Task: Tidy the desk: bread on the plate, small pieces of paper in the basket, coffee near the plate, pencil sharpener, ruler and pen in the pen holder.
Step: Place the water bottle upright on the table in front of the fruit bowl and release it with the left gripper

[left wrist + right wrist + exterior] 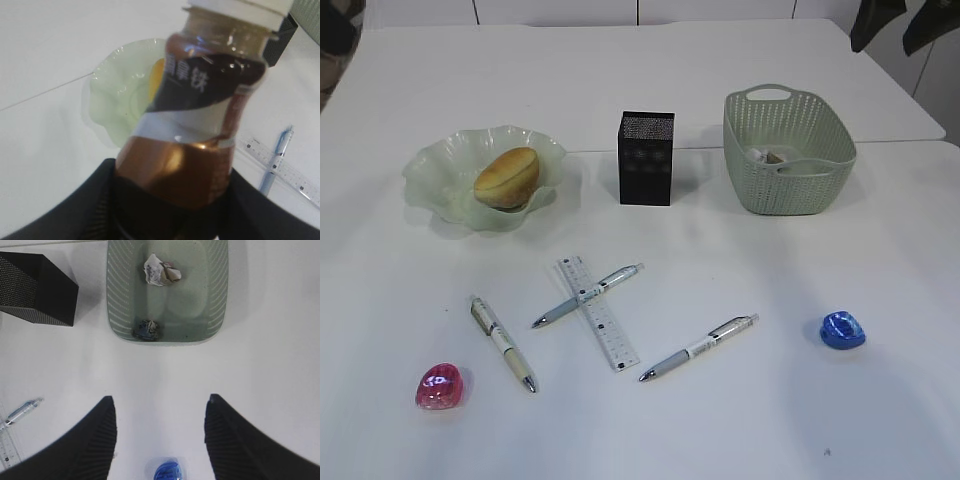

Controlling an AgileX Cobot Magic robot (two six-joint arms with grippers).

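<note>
White worktop (740,420) fills pretty much everything we see. Biggest item on it is the sage-green basket (790,150) at the right, with a few crumpled paper scraps (161,269) in the bottom. At the left we've got the ruffled glass plate (435,175) with the bread (507,177) already sitting in it, and the black mesh pen holder (646,158) stands between plate and basket.

Our left end effector (172,200) is clamped around the coffee (200,115), holding it up near the plate. Our right end effector (160,440) hangs spread apart, gripping nothing, right over the blue sharpener (842,329).

Out front: the clear ruler (597,311) with one pen (588,295) lying across it, two other pens to either side, and a pink sharpener (439,387).
</note>
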